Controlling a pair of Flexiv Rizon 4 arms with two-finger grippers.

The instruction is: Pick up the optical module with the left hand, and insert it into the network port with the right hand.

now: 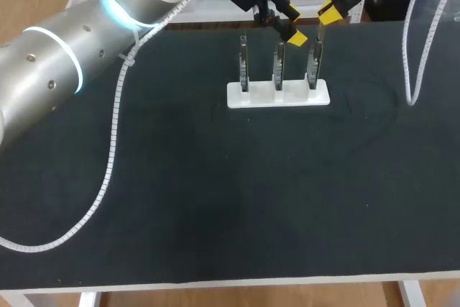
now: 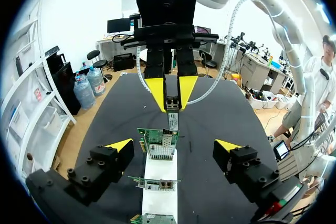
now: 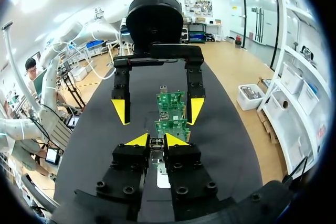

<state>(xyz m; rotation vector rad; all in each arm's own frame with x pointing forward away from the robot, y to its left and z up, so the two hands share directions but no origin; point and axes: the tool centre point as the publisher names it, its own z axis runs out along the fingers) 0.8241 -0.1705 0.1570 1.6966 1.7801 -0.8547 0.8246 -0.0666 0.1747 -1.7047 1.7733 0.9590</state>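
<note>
A white holder (image 1: pixel 262 97) stands on the dark tabletop (image 1: pixel 215 206), toward its far edge. Three network cards stand upright in the holder in a row. They are the end card (image 1: pixel 314 62) on the right arm's side, the middle card (image 1: pixel 279 68) and the far-end card (image 1: pixel 244 62).

The right gripper (image 3: pixel 156 141) is above the holder's end card. Its fingers are closed on the optical module (image 2: pixel 172 118) and pinch it from both sides. The module points down at that card's upper edge. Its tip is at or just touching the card. From these views I cannot tell whether it has gone into the port.

The left gripper (image 1: pixel 295 25) hangs over the holder's middle card with its fingers spread wide and nothing between them. It is very close to the right gripper. Its yellow tips sit one out to each side of the row of cards. Seen from the right wrist, the open left fingers flank the rest of the holder's row.

A white spiral cable (image 1: pixel 108 163) runs from the left arm and lies across the tabletop, well apart from the holder. A second cable loop (image 1: pixel 411 70) hangs near the tabletop beyond the holder's end on the right arm's side, not touching it.
</note>
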